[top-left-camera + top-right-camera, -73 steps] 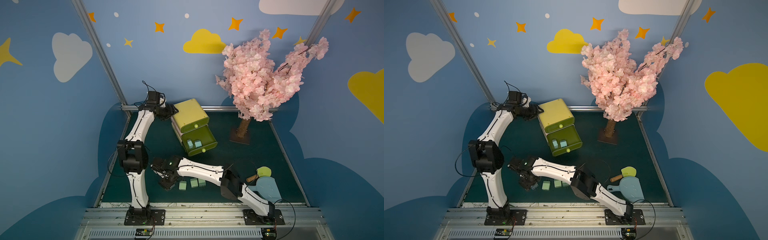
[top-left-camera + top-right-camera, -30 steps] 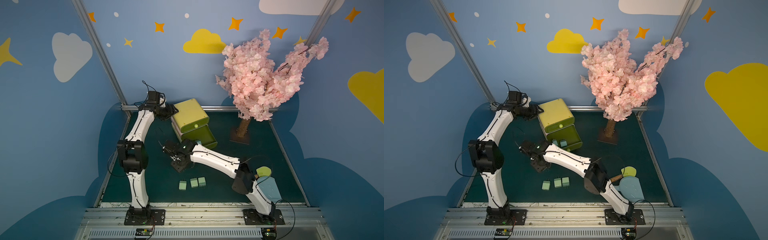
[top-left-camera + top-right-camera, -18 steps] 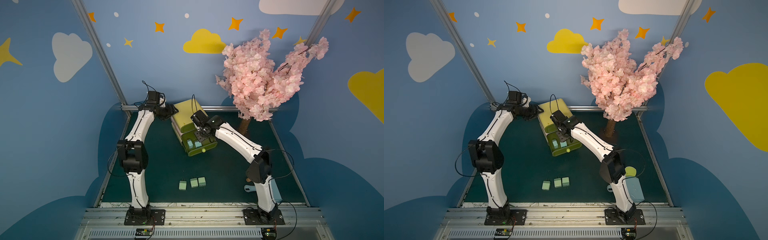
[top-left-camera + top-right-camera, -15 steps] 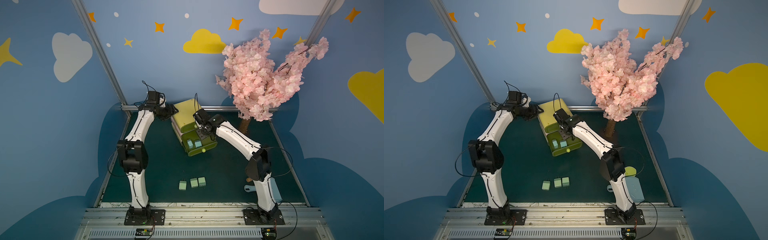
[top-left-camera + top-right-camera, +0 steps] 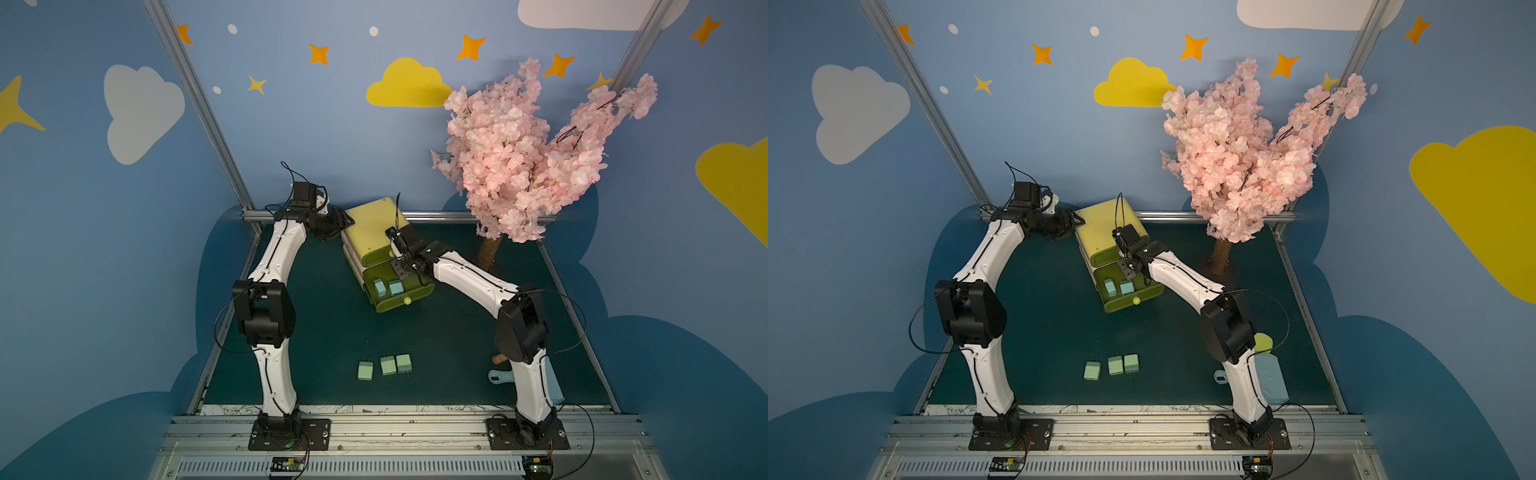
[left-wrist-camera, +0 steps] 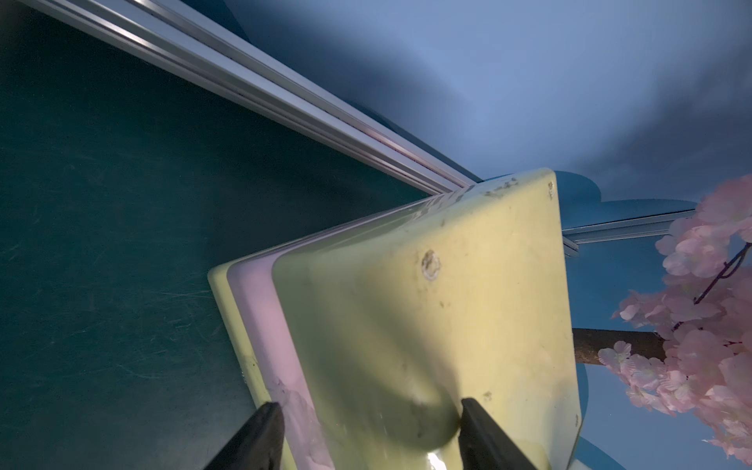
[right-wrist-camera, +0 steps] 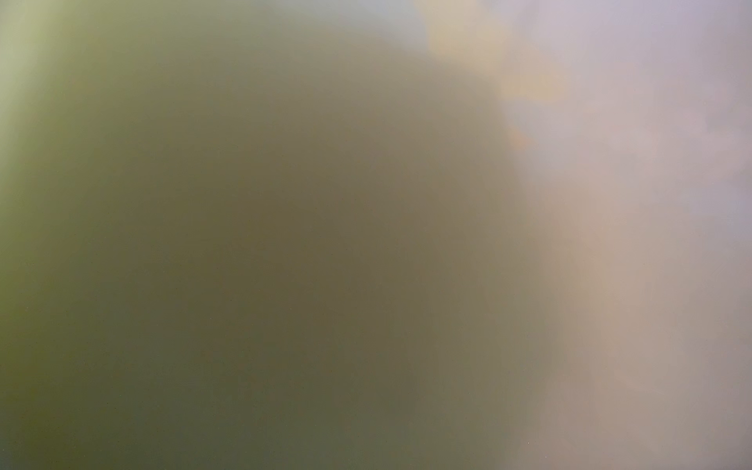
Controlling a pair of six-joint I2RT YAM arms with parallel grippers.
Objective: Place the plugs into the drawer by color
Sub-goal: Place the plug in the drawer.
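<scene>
The yellow-green drawer [image 5: 374, 232] [image 5: 1104, 224] stands at the back middle, its lowest drawer [image 5: 415, 293] pulled out. Two light blue plugs [image 5: 379, 286] [image 5: 395, 286] lie in it, seen in both top views. Three mint green plugs [image 5: 365, 370] [image 5: 387, 365] [image 5: 403, 363] sit in a row on the mat near the front. My left gripper [image 5: 343, 222] [image 6: 366, 427] is open at the chest's left side. My right gripper [image 5: 403, 270] [image 5: 1127, 266] hangs over the back of the open drawer, fingers pointing down. What it holds is hidden, and the right wrist view is only an olive and pink blur.
A pink blossom tree [image 5: 519, 166] with a brown trunk [image 5: 488, 253] stands at the back right. A light blue dustpan [image 5: 1271, 382] and a yellow-green brush [image 5: 1262, 343] lie at the front right behind my right arm. A metal rail [image 6: 285, 101] runs along the back edge.
My right arm has swung from the front left, beside the green plugs, up and back to the open drawer. The left arm and the chest have not moved.
</scene>
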